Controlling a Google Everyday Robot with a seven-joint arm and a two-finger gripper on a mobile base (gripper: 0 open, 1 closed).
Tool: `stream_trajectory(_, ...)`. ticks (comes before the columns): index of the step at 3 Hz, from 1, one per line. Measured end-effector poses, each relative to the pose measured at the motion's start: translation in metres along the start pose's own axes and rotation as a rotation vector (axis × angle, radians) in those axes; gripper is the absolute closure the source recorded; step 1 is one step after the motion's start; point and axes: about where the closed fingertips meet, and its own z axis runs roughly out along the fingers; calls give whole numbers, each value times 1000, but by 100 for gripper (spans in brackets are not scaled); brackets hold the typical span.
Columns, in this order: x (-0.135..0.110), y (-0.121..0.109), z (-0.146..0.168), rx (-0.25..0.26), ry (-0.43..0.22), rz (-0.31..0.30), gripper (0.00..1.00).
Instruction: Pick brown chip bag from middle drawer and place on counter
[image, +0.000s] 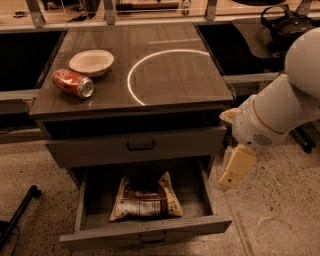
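The brown chip bag (146, 200) lies flat in the open middle drawer (145, 231), which is pulled out below the shut grey drawer front (140, 146). The counter (170, 75) above carries a thin white arc. My gripper (236, 167) hangs from the white arm at the right of the cabinet, level with the open drawer's right side and to the right of the bag. It holds nothing that I can see.
A red soda can (73, 83) lies on its side at the counter's left, beside a white bowl (91, 62). A black headset (290, 25) sits on the surface at back right. A dark leg (17, 215) crosses the floor at left.
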Motion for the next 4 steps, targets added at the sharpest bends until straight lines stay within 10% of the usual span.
stream_trajectory(4,-24,14,154,-84,-205,103,0)
